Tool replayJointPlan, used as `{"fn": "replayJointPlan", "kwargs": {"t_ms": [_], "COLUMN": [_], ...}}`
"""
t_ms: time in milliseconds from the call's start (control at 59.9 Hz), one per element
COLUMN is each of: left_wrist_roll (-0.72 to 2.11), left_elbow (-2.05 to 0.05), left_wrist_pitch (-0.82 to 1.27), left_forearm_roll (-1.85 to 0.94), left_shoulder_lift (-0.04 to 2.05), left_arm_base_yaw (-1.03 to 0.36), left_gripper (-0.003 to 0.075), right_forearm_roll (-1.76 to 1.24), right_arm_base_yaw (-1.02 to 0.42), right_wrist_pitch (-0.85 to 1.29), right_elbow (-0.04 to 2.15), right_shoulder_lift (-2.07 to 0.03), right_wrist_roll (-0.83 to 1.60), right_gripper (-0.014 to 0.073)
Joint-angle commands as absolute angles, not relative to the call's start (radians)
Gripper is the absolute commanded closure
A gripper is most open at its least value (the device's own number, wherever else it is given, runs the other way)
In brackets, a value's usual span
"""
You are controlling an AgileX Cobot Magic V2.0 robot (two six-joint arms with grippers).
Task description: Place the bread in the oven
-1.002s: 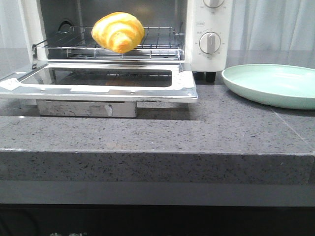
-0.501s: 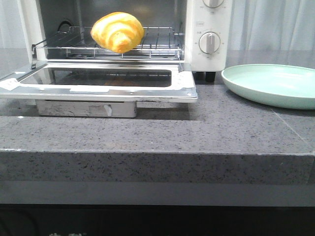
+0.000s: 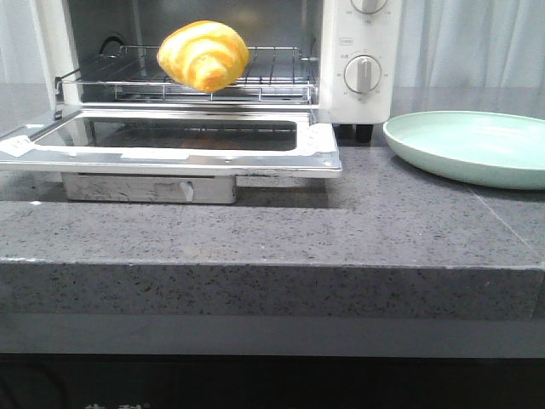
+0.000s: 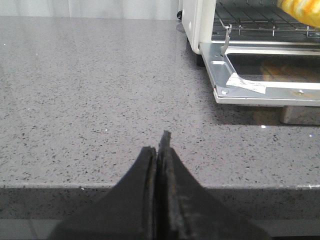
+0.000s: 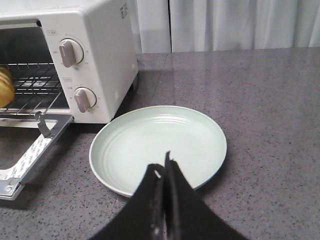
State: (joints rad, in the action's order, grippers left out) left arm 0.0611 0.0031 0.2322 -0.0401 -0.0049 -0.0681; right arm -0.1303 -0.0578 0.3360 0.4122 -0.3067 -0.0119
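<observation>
On oven (image 3: 362,51) rack sat bread (image 3: 203,55), placement done; L gripper (image 4: 159,150) & R gripper (image 5: 162,172) closed, empty; next: shut door.

left tool (image 4: 159,150) and right tool (image 5: 164,172) both closed, empty.

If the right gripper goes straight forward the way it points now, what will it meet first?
Probably the pale green plate, which lies just ahead of the shut right gripper. Its height above the plate is unclear, so it might pass over the rim.
</observation>
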Motion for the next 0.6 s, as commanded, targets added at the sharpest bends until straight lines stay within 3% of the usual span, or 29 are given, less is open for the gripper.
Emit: {"fn": "replayJointPlan", "kwargs": {"t_ms": [0, 301, 585], "left_wrist_roll": [0.051, 0.051, 0.051], "left_elbow": [0.011, 0.011, 0.011], "left_wrist_pitch": [0.164, 0.164, 0.164], "left_forearm_roll": [-0.041, -0.041, -0.041], "left_shoulder_lift": [-0.021, -0.021, -0.021], "left_arm_base_yaw": [-0.066, -0.066, -0.066], "left_gripper": [0.0741, 0.0741, 0.0741], "right_forearm_roll": [-0.134, -0.104, -0.109], "right_arm_base_yaw": [-0.058, -0.058, -0.028], "right_wrist_pitch": [0.258, 0.189, 0.094], "right_elbow": [0.437, 0.383, 0.146], "right_shoulder_lift": [-0.314, -0.294, -0.082], "right_wrist_roll": [-0.007, 0.034, 0.097], "right_gripper": [0.0654, 0.0654, 0.0654]}}
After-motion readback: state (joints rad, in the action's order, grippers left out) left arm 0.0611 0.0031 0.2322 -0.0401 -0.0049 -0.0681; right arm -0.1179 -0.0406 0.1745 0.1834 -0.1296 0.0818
